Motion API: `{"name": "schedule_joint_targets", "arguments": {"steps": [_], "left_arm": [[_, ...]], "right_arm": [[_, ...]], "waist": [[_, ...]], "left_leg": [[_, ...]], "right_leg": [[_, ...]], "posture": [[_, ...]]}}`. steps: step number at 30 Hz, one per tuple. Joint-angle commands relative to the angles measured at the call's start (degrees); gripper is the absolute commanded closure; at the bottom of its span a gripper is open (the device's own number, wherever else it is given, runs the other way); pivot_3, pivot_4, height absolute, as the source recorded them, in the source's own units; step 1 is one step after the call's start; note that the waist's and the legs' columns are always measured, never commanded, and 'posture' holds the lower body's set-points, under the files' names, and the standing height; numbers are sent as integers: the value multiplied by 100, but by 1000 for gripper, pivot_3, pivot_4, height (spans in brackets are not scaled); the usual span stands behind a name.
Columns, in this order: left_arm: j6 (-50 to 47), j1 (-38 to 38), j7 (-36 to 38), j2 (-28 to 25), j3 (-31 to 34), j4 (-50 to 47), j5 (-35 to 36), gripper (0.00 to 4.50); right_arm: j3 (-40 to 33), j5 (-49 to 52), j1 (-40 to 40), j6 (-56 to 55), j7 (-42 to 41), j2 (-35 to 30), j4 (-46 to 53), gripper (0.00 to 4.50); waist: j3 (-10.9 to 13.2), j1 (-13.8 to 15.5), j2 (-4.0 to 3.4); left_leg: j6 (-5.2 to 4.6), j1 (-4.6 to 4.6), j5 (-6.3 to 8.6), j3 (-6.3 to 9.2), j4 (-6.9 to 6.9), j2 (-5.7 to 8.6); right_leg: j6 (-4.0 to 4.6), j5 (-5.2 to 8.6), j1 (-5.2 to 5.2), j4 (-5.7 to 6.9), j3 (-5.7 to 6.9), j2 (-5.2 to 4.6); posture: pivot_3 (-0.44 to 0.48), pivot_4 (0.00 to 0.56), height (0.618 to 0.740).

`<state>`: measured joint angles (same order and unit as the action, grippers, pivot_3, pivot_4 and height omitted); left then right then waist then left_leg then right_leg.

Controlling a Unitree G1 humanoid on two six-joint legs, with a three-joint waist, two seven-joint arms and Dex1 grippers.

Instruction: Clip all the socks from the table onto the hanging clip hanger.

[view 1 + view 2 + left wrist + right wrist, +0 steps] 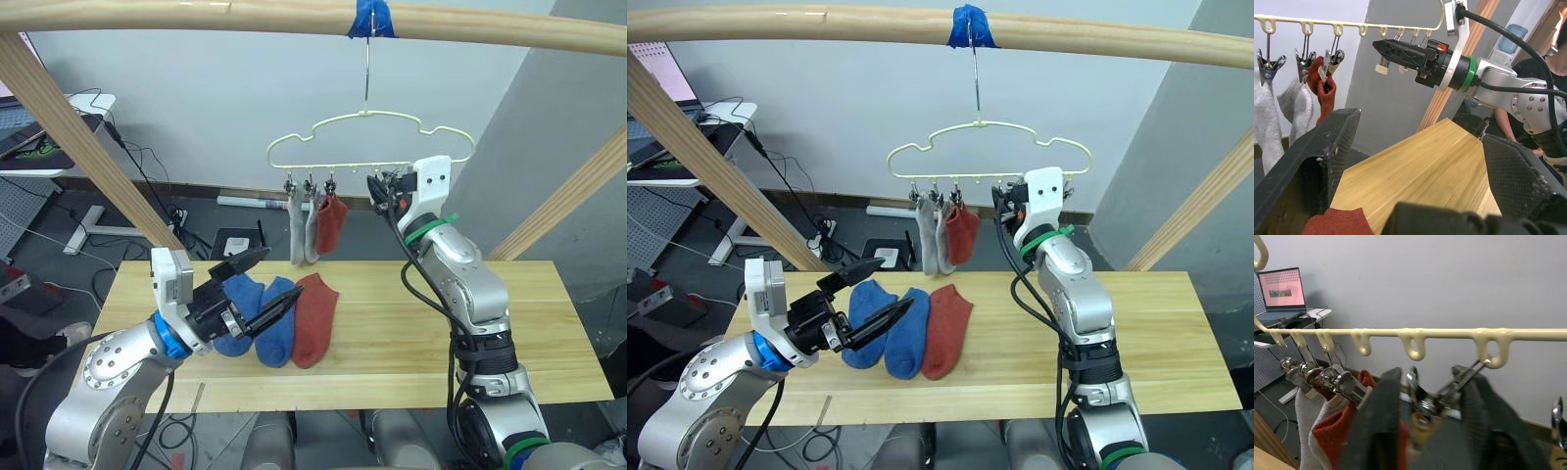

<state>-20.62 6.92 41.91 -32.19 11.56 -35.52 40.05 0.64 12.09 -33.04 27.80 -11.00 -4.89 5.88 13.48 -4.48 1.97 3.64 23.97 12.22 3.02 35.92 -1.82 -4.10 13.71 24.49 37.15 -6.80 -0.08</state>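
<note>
Socks (284,328), two blue and one red, lie centre-frame on the desk (411,333); left gripper (257,287) fingers spread wide, right gripper (1425,421) fingers straddle a clip (1422,404).

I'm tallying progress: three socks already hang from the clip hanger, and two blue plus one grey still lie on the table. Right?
Nearly. The third sock on the table is the rust red sock, not grey, beside the blue socks; the left eye view shows it. Three do hang from the clip hanger.
</note>
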Motion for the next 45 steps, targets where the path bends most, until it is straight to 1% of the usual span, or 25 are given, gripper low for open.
{"name": "schedule_joint_targets", "arguments": {"steps": [1, 3, 10, 15, 16, 18, 19, 20, 22, 24, 26, 28, 32, 35, 40, 44, 45], "left_arm": [[165, 2, 1, 39, -31, -251, -12, 0], [167, 0, -2, 48, -42, -251, -25, 0], [131, 111, 30, 45, -88, -285, -95, 0], [-227, 188, -134, -125, -188, -183, -212, 0], [-306, 189, -103, -262, -337, -64, -424, 0], [-486, -5, -72, -519, -832, 415, -981, 0], [-382, -272, -43, -568, -1200, 814, -1399, 0], [-273, -462, -20, -583, -1427, 1083, -1657, 0], [-94, -1085, 179, -457, -2046, 1845, -2153, 0], [268, -1761, 349, -216, -2568, 2901, -2679, 0], [696, -2224, 401, 6, -2804, 3765, -3052, 0], [1103, -2723, 515, 272, -3023, 4634, -3355, 0], [1537, -3394, 709, 555, -3371, 5991, -3938, 0], [1873, -3677, 711, 742, -3427, 6741, -4193, 0], [1958, -3870, 786, 967, -3432, 7443, -4467, 0], [2142, -3974, 930, 1205, -3395, 7822, -4500, 0], [2141, -3998, 971, 1244, -3426, 7863, -4535, 187]], "right_arm": [[-125, 27, -132, -174, 31, 9, 62, 4067], [-140, 25, -140, -179, 25, 3, 51, 4353], [-180, 33, -149, -171, 3, -31, 45, 4358], [-219, 97, -138, -77, -47, -55, 103, 4358], [-215, 124, -145, 56, -102, -125, 139, 4358], [-186, 331, -150, 423, -480, -387, 251, 4358], [-208, 433, -144, 584, -657, -545, 313, 4358], [-219, 501, -141, 682, -752, -640, 357, 4358], [-216, 572, -112, 812, -939, -861, 422, 4358], [-231, 604, -85, 879, -1009, -992, 452, 4358], [-248, 616, -81, 925, -1005, -1036, 477, 4358], [-290, 618, -85, 984, -963, -1044, 516, 4358], [-363, 642, -52, 1107, -860, -1025, 673, 4358], [-388, 667, 20, 1197, -796, -1029, 812, 4358], [-441, 712, 131, 1346, -680, -1019, 1010, 4358], [-496, 746, 126, 1390, -607, -999, 1013, 4358], [-499, 758, 123, 1401, -594, -992, 1005, 4358]], "waist": [[0, -1, 0], [0, -1, 0], [0, -1, 0], [0, -5, 0], [0, -5, 0], [-2, -14, -7], [0, -6, -11], [5, 8, -22], [6, 2, -24], [6, -12, -24], [4, -30, -23], [3, -63, -24], [3, -109, -24], [3, -155, -24], [3, -189, -24], [3, -205, -24], [3, -205, -24]], "left_leg": [[0, 0, 0, 0, 0, 0], [0, 0, 0, 0, 0, 0], [0, 0, 0, 0, 0, 0], [0, 0, 0, 1, 0, 0], [0, 0, 0, 1, 1, 0], [0, -2, 0, 1, 2, 0], [0, -6, 0, 1, 3, 3], [-1, -10, 0, 2, 5, 3], [-2, -10, -2, 2, 11, 5], [-3, -9, -2, 2, 13, 6], [-3, -10, -2, 2, 14, 8], [-3, -8, -1, 3, 12, 6], [-3, -7, -1, 3, 6, 3], [-3, -3, -1, 3, 7, 4], [-4, 0, -1, 5, 12, 7], [-4, -9, -1, 6, 15, 8], [-4, -10, -2, 7, 16, 8]], "right_leg": [[0, 0, 0, 0, 0, 0], [4, -2, 0, 0, 0, 0], [6, -4, 0, 0, 0, 0], [6, -4, 0, 1, 1, 0], [5, -3, 0, 2, 1, 0], [-1, 0, -1, 3, 1, 0], [-2, 1, -6, 3, 0, 0], [-6, 5, -12, 1, 2, 0], [-3, 14, -15, -3, 2, 0], [-7, 11, -17, -3, 3, 1], [-17, 2, -20, -3, 3, 0], [1, -10, -18, -2, 4, 1], [6, -12, -12, 2, 4, 4], [6, -12, -12, 1, 4, 4], [3, -13, -15, 3, 5, 0], [-9, -10, -23, 4, 3, 0], [-15, -7, -25, 6, 4, 1]], "posture": [[35, 222, 740], [34, 221, 740], [31, 219, 740], [29, 219, 740], [29, 219, 740], [-15, 216, 740], [-15, 216, 740], [-30, 215, 740], [-43, 213, 740], [-67, 212, 740], [-81, 213, 740], [-107, 213, 740], [-133, 214, 740], [-147, 215, 740], [-164, 218, 740], [-164, 220, 740], [-162, 222, 740]]}}
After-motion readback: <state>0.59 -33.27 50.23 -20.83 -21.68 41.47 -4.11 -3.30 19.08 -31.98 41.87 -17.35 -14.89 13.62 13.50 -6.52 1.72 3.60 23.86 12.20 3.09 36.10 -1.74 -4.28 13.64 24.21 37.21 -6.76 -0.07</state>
